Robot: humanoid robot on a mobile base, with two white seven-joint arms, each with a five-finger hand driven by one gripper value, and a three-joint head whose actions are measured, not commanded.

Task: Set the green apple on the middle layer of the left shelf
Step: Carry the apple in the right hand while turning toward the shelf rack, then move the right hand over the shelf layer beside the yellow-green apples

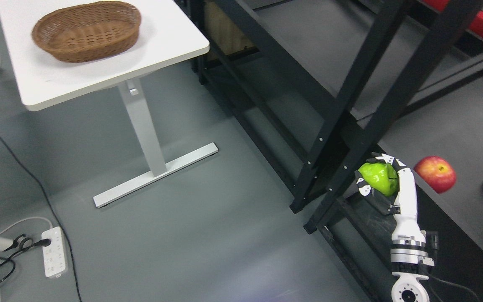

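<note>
The right robot hand (382, 178) is gripping the green apple (378, 178), its fingers curling around the fruit from behind and below, and it is holding it up in the air just beside the black uprights of the shelf (350, 109). The apple is sitting off the boards, out in front of the frame rather than over any layer. The left arm is not showing at all.

To my eye the carry is the step in hand, and the tricky part is threading past those slanted posts. The hand is needing to keep its grip firm, since the apple is round and smooth and looks ready to roll out if the fingers loosen early. It would do well to bring the fruit over the grey board of the middle layer, well inside the edge, lower it until it is resting, and only then let go. A red apple (435, 174) is lying on the board to the right, so I would be steering clear of it.
</note>
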